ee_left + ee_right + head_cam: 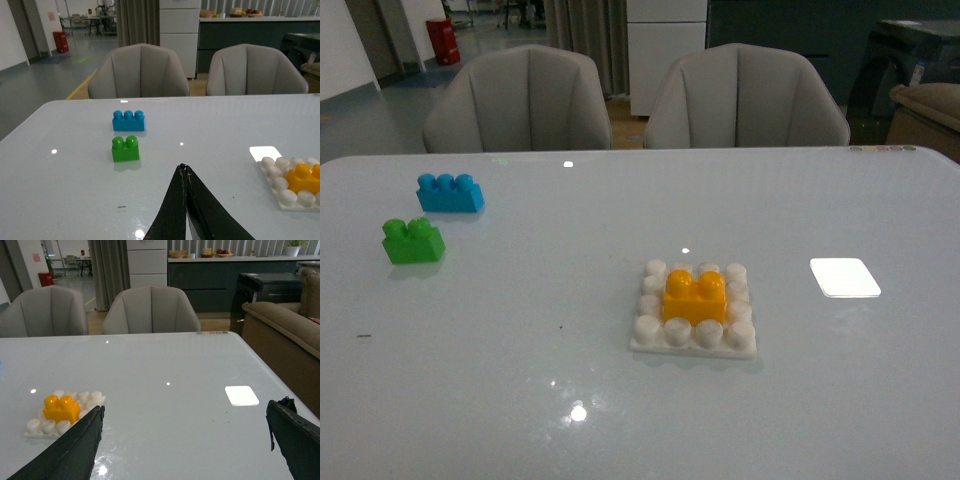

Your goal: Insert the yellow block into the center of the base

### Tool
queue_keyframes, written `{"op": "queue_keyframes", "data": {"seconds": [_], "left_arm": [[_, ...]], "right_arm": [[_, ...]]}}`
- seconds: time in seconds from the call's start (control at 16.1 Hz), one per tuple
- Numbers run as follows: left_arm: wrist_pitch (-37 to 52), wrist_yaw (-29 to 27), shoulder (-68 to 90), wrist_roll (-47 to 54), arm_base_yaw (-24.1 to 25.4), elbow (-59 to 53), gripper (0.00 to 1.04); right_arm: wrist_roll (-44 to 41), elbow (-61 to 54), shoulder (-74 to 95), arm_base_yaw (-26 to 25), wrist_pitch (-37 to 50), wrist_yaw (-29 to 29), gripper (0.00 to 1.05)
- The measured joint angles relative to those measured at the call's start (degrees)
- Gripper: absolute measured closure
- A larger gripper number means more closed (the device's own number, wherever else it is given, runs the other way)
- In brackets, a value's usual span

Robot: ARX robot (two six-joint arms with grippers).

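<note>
The yellow block (695, 296) sits upright on the middle studs of the off-white base (693, 337), near the table's centre. It also shows in the left wrist view (305, 178) on the base (285, 192), and in the right wrist view (61, 409) on the base (42, 427). Neither gripper shows in the front view. My left gripper (184, 171) is shut and empty, above the table, apart from the base. My right gripper (185, 415) is wide open and empty, with bare table between its fingers (80, 440).
A green two-stud brick (413, 241) and a blue three-stud brick (450, 192) stand at the table's left. A flat white square patch (844, 277) lies right of the base. Two grey chairs (518, 100) stand behind the table's far edge.
</note>
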Motion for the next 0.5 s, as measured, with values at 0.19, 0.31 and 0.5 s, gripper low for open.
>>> {"op": "queue_keyframes", "data": {"seconds": [0.19, 0.31, 0.5], "left_arm": [[-6.03, 0.00, -5.88, 0.00, 0.00, -0.02, 1.03], [-9.20, 0.00, -9.68, 0.00, 0.00, -0.02, 1.03], [-13.64, 0.00, -14.08, 0.00, 0.00, -0.02, 1.03]], "right_arm": [[0.00, 0.00, 0.00, 0.00, 0.00, 0.02, 0.06], [0.00, 0.00, 0.00, 0.00, 0.02, 0.00, 0.06], [0.00, 0.00, 0.00, 0.00, 0.02, 0.02, 0.06]]}}
